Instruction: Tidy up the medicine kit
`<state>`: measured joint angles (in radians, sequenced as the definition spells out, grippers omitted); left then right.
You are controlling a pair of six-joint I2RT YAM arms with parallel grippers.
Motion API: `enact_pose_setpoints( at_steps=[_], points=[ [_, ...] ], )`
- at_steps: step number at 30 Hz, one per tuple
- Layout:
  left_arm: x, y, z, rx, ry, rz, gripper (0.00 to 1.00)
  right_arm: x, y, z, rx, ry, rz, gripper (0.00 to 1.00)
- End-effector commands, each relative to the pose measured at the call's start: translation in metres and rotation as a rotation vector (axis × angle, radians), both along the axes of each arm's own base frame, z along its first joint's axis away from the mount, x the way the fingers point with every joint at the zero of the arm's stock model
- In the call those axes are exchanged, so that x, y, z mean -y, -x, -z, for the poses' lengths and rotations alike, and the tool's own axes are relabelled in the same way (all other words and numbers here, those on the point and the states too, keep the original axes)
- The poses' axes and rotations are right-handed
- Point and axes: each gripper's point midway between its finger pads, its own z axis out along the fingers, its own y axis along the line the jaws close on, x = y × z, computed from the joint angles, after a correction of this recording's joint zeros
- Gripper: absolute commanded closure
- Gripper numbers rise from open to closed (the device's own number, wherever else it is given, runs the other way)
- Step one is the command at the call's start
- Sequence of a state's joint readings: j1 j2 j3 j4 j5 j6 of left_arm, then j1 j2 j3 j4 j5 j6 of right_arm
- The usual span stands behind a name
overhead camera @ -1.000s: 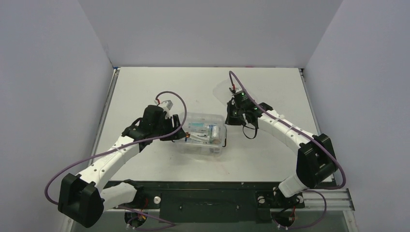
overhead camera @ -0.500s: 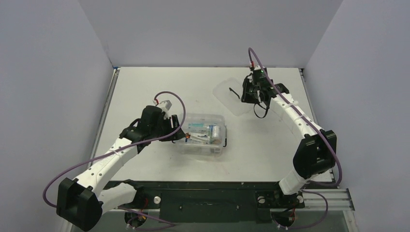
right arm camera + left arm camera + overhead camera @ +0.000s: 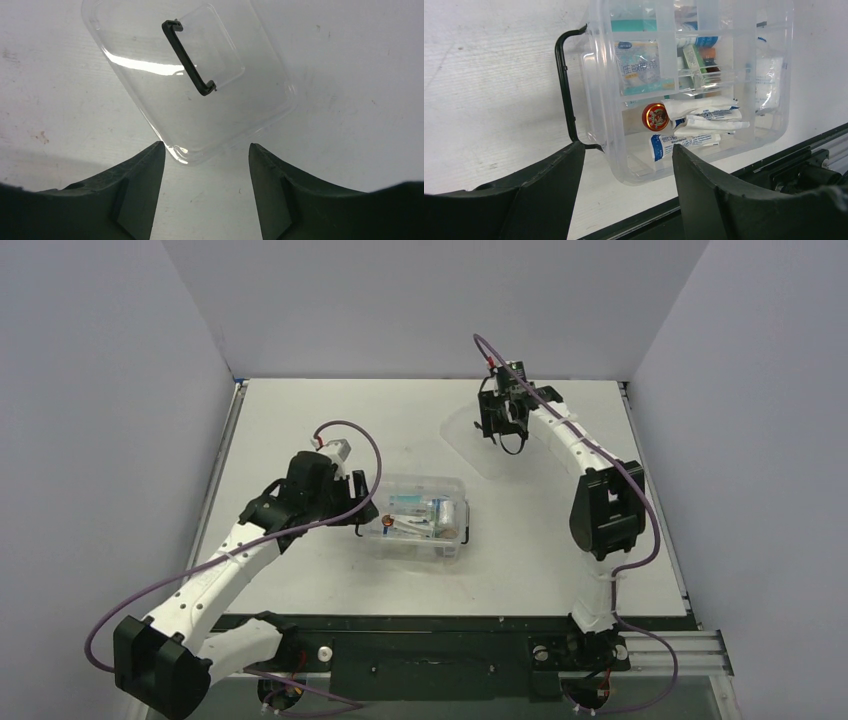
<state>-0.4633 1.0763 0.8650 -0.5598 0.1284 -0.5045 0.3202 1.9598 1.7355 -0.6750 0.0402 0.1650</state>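
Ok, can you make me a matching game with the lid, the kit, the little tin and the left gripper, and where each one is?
Things
1. lid
2. kit
3. tin
4. left gripper

Places or states
A. inside the kit, beside white packets
B. lying flat, below the open right gripper
C. clear box with no lid on
D. open and empty, near the black clip

Pairs: 1-B, 2-C, 3-A, 4-D
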Motion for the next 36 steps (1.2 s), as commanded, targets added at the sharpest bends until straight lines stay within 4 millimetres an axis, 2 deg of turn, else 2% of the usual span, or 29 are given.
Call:
enact_pose_setpoints(
  at_steps=[1,6,7,8,9,13,18,29,34,36],
  points=[
    [-0.015,-0.011,-0.031,0.093,-0.068,-0.032,0.35,0.009,-0.021,-0.012,0.049,0.095,-0.038,0.43],
    [-0.033,-0.011,-0.038,0.11,-0.136,-0.081,0.33,0.006,-0.033,0.004,0.026,0.132,-0.081,0.47],
    [-0.038,-0.011,-0.041,0.119,-0.154,-0.1,0.33,0.005,-0.037,0.0,0.035,0.132,-0.086,0.47],
    [-0.041,-0.011,-0.044,0.133,-0.162,-0.105,0.33,0.004,-0.038,0.007,0.017,0.138,-0.087,0.48],
    [-0.046,-0.011,-0.045,0.142,-0.18,-0.123,0.33,0.003,-0.043,0.003,0.028,0.145,-0.097,0.49],
    [-0.057,-0.009,-0.052,0.184,-0.208,-0.143,0.33,0.001,-0.051,0.012,0.009,0.176,-0.135,0.5],
    [-0.058,-0.004,-0.05,0.191,-0.206,-0.119,0.33,-0.007,-0.059,0.023,-0.009,0.175,-0.175,0.54],
    [-0.06,0.001,-0.04,0.211,-0.202,-0.099,0.33,-0.027,-0.058,0.053,-0.065,0.177,-0.247,0.58],
    [-0.061,0.0,-0.038,0.221,-0.205,-0.105,0.33,-0.027,-0.061,0.058,-0.065,0.209,-0.24,0.6],
    [-0.063,0.0,-0.036,0.22,-0.211,-0.107,0.33,-0.026,-0.063,0.058,-0.063,0.216,-0.234,0.64]
  ],
)
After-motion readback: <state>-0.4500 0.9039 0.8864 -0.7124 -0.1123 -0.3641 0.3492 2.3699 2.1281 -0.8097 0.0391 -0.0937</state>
